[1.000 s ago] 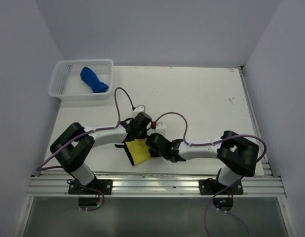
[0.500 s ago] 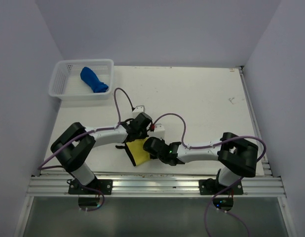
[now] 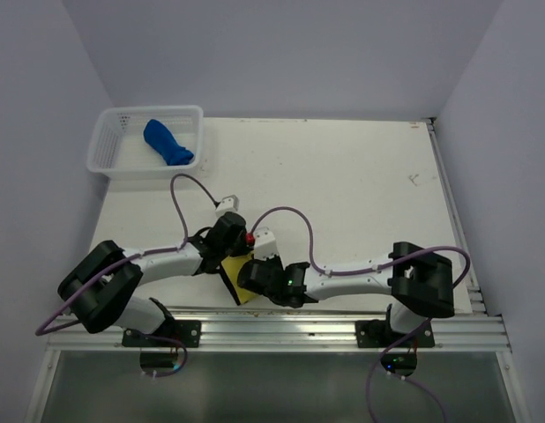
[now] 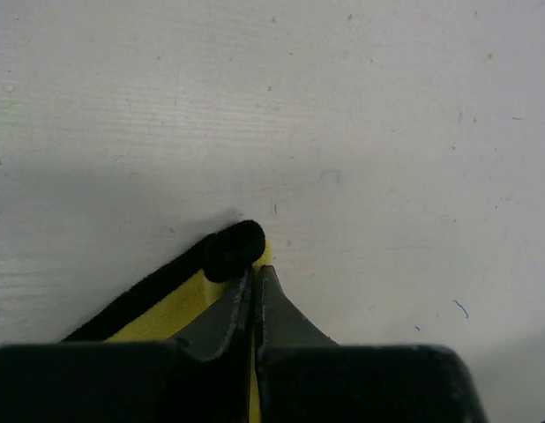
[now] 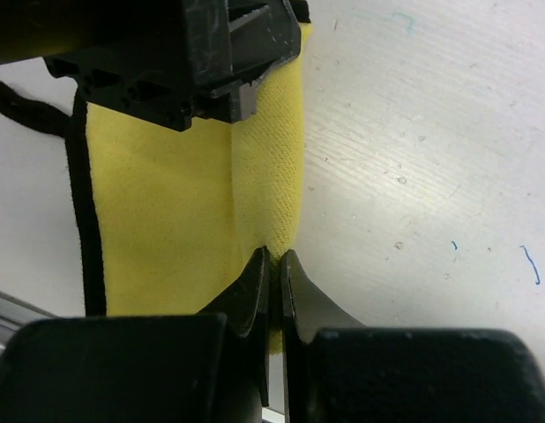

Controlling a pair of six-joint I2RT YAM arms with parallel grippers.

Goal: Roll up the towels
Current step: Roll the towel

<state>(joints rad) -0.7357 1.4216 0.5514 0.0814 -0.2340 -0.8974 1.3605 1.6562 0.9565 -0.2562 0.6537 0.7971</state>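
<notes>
Where the yellow towel (image 5: 158,220) lies folded, left pincer (image 4: 255,295) and right pincer (image 5: 274,269) clamp tight on its edges.

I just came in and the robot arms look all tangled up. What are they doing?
Both arms are working on the yellow towel near the front of the table. The left gripper is pinched shut on a corner of it. The right gripper is pinched shut on a raised fold along its edge. It isn't rolled up yet. The blue towel lies in the basket at the far left.
</notes>
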